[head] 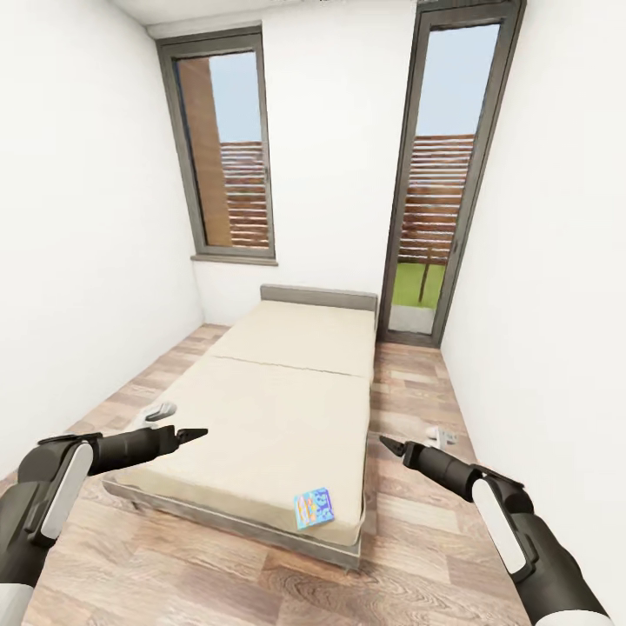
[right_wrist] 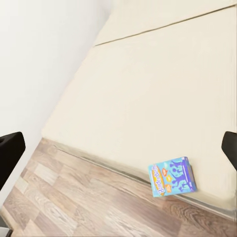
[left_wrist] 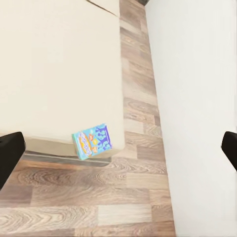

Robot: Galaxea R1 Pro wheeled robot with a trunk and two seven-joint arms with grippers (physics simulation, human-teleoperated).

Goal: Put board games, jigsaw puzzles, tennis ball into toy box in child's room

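Lying flat on the bed (near corner): light-blue board game.

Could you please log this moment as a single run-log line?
phase: facing bed | light-blue board game flat at near right corner | left gripper open, empty | right gripper open, empty | nothing grasped

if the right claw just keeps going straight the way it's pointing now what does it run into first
Probably the bed. The right claw points toward the mattress's near end, and its wrist view looks onto cream mattress, with the light-blue board game lying near the corner. Depth is unclear.
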